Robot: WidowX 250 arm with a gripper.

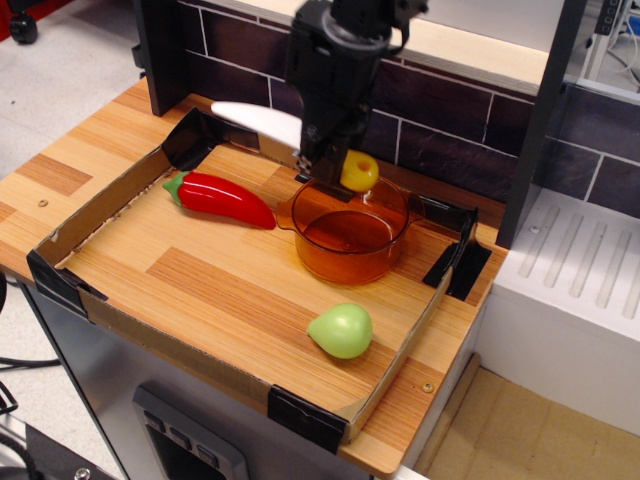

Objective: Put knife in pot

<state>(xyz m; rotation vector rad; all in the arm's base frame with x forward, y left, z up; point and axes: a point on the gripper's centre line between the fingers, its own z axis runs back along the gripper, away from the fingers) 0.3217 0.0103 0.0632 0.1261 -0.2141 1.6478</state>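
My black gripper (328, 158) is shut on the knife (268, 122), whose white rounded blade sticks out to the left and whose yellow handle (359, 171) with a hole points right. I hold it in the air, roughly level, just above the back rim of the pot. The translucent orange pot (350, 227) with small side handles stands on the wooden board, right of centre, and looks empty. The yellow handle hangs over the pot's far edge.
A red toy pepper (222, 198) lies left of the pot. A green pear-shaped toy (342, 330) lies in front of the pot. A low cardboard wall (100, 219) with black corner clips rings the board. A dark tiled wall stands behind.
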